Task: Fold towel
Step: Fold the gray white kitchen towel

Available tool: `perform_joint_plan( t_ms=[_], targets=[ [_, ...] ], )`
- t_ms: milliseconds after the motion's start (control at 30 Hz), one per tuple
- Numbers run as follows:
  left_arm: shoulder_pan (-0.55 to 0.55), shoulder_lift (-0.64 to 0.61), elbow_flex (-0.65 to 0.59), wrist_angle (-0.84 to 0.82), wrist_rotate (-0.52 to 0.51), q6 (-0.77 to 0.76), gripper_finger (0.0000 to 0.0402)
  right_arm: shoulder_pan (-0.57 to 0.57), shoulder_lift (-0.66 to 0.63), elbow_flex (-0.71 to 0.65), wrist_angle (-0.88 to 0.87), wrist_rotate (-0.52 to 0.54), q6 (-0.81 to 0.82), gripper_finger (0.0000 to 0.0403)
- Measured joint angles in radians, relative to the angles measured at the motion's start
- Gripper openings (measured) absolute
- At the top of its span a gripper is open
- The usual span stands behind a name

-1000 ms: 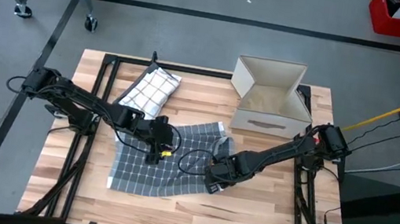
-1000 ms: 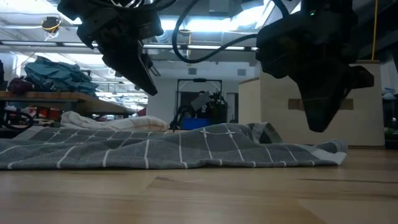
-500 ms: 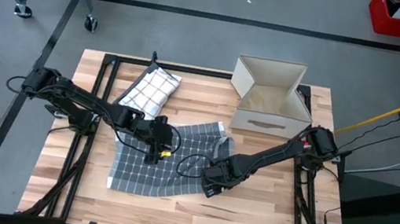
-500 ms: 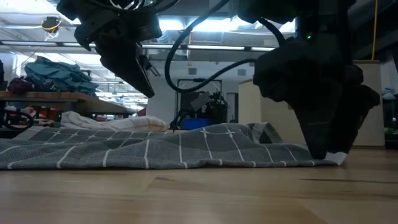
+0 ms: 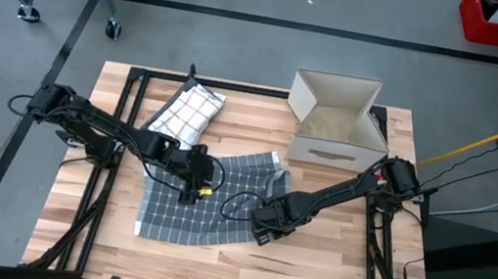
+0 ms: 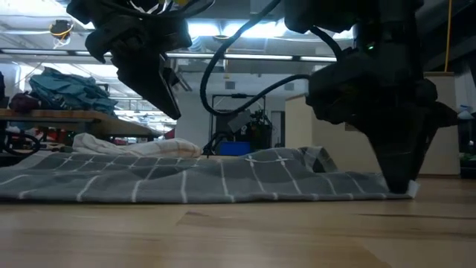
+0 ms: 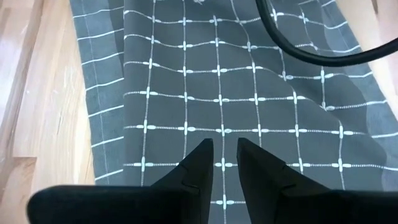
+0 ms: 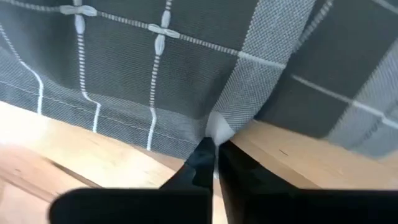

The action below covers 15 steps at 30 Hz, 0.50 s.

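Note:
A grey towel (image 5: 190, 205) with a white grid lies spread and slightly rumpled on the wooden table (image 5: 328, 270). My left gripper (image 5: 193, 194) hangs a little above the towel's middle (image 7: 249, 81). Its fingers stand a narrow gap apart with nothing between them (image 7: 225, 155). My right gripper (image 5: 262, 233) is down at the towel's near right corner and is shut on it (image 8: 215, 152). In the low view its tip (image 6: 402, 187) meets the table at the towel's right end. My right gripper pinches the towel's near right corner (image 8: 219, 129) between its two fingers, at a small white bit of the hem. The fingers come from above, pointing steeply down. The corner lies on the table and the cloth around it is slack.
A folded white checked towel (image 5: 189, 111) lies at the far left of the table. An open cardboard box (image 5: 336, 118) stands at the far right. Bare wood lies along the near edge (image 5: 239, 272).
My right gripper has sunk from just above the towel onto its near right corner. Its fingers were already nearly shut half a second ago and are now shut on the corner. The towel has flattened slightly near that end.

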Motion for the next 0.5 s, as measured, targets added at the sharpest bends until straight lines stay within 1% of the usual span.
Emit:
perform_joint_plan(
  t_ms=[33,167,267,433,500],
  targets=[
    [0.000,0.000,0.000,0.000,0.000,0.000,0.0065,0.000,0.000,0.000,-0.008,-0.001,-0.001,0.0013],
    [0.000,0.000,0.000,0.000,0.000,0.000,0.0065,0.000,0.000,0.000,-0.043,-0.017,0.000,0.0018],
    [0.000,0.000,0.000,-0.001,0.000,0.000,0.0065,0.000,-0.002,0.000,-0.080,-0.041,0.000,0.0007],
    [0.001,0.000,0.000,-0.028,0.000,0.000,0.0065,0.001,-0.003,-0.001,-0.111,-0.149,0.008,0.0015],
    [0.001,0.000,0.000,-0.038,0.000,0.000,0.0065,0.010,-0.003,-0.001,-0.114,-0.166,0.010,0.0014]
  ],
)
